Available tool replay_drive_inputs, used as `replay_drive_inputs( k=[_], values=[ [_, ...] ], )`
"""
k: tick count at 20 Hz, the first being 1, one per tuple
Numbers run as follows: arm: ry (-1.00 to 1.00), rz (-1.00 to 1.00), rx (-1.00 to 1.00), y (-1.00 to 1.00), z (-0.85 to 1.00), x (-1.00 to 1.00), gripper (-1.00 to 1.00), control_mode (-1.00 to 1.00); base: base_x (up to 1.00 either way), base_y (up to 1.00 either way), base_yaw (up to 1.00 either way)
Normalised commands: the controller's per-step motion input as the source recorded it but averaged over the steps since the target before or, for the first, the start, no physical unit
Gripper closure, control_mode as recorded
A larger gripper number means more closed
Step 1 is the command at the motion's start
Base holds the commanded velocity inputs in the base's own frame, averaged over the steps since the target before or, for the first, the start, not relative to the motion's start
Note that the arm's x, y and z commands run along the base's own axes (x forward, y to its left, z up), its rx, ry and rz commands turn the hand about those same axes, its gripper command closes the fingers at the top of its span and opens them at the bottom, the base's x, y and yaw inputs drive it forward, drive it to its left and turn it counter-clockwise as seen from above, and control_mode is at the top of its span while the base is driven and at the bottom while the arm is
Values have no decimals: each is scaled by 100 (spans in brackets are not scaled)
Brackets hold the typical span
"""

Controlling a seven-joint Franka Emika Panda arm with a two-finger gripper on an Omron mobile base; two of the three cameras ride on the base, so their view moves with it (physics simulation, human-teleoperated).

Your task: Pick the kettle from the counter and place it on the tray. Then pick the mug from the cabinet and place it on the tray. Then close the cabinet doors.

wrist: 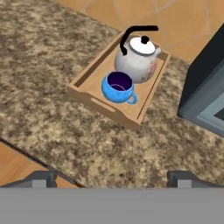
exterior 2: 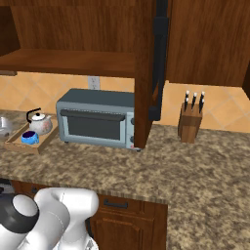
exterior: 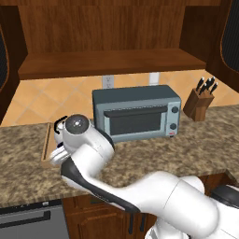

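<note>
End effector (wrist: 112, 177) wide, empty; kettle (wrist: 136, 61) and mug (wrist: 118, 87) on tray (wrist: 85, 78). We next close cabinet doors (exterior 2: 159, 63), twelve o'clock.

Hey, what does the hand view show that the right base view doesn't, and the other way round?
Hand view alone: the open tool's two dark finger tips at the bottom edge, holding nothing, and the mug's dark inside from above, with its handle turned away from the kettle.

Right base view alone: the cabinet's wide shelf, an open cabinet door seen edge-on, a knife block, a wall outlet.

Both: the kettle and blue mug standing together on the wooden tray, on the granite counter, with the toaster oven beside the tray.
</note>
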Motion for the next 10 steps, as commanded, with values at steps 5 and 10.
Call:
replay_drive_inputs(
  k=[5, 10],
  values=[
    [-2, -12, -4, 12, 36, -52, -100, -100, 0, 0, 0],
    [-8, -6, -3, 7, 32, -57, -100, -100, 0, 0, 0]
  ],
)
